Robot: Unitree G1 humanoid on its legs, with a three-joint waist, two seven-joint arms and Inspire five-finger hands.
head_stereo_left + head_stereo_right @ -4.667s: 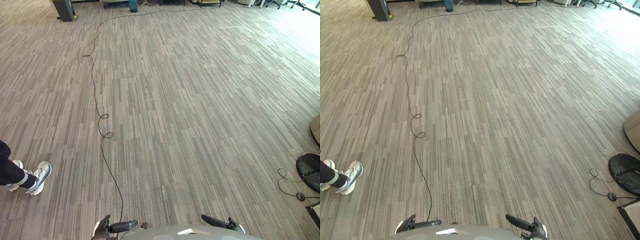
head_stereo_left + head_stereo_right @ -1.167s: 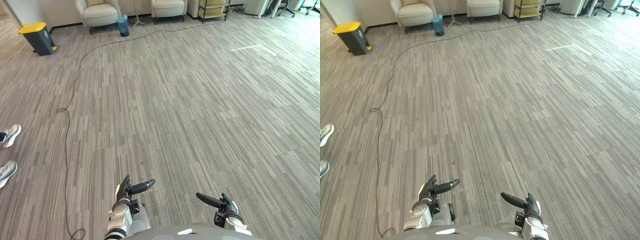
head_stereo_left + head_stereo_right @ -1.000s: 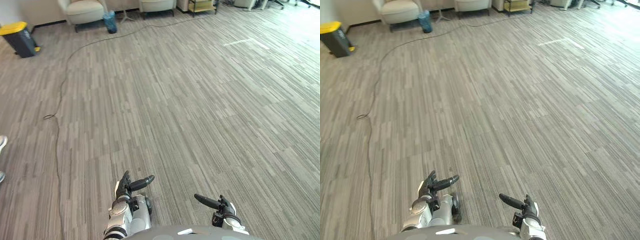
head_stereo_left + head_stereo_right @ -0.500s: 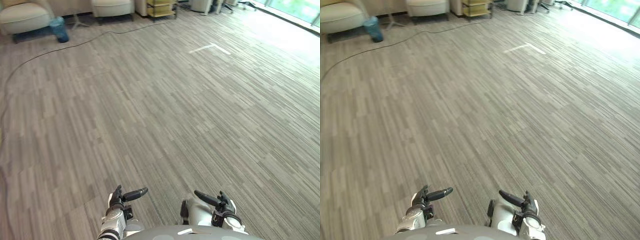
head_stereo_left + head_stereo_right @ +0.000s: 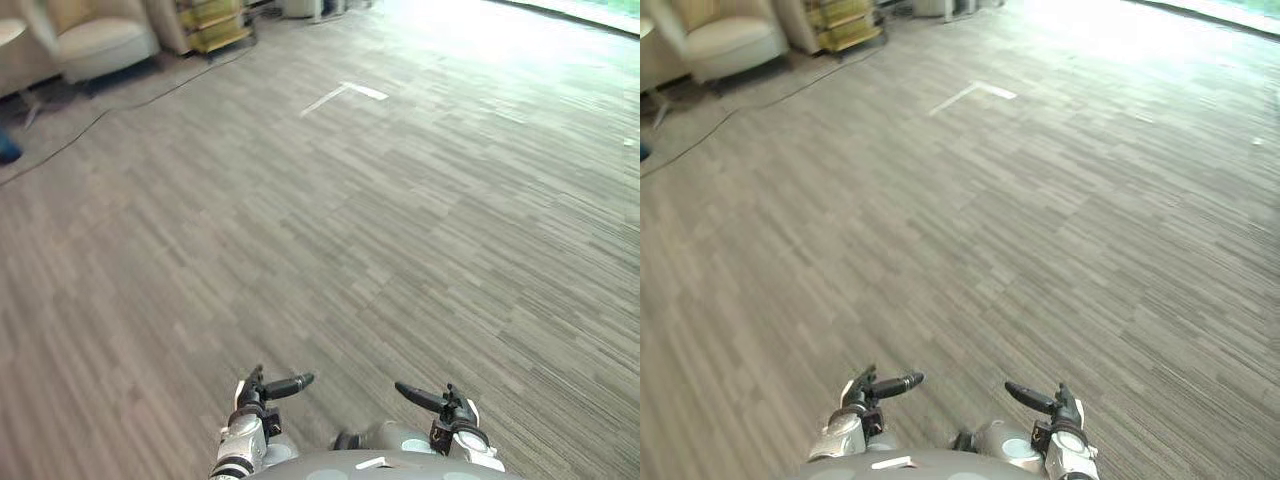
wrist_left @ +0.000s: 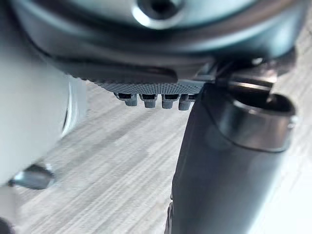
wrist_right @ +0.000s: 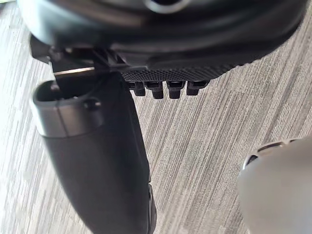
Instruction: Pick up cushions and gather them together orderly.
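Cushions (image 5: 98, 36) are in neither of my hands. My left hand (image 5: 262, 392) hangs low before me, its fingers (image 6: 146, 100) loosely straight in a row and its thumb (image 6: 229, 165) standing out to the side, with nothing between them. My right hand (image 5: 452, 412) hangs just across from it in the same way, fingers (image 7: 165, 90) relaxed, thumb (image 7: 97, 161) spread, nothing held. The two thumbs point toward each other with a gap of bare floor between them. Under both hands and all around them lies grey striped carpet (image 5: 420, 230), which runs away from me to the far edge of the room. Well out on it, toward the far edge, a white tape mark (image 5: 345, 93) forms a small angle. Beyond that, along the far-left edge of the carpet, stands a yellow shelf unit (image 5: 212, 24), and just to its left a cream armchair (image 5: 735, 55). Its padded seat and back are parts of the chair, not loose cushions, well apart from both hands. A small blue thing (image 5: 5, 150) shows at the left edge of the carpet; I cannot tell what it is.
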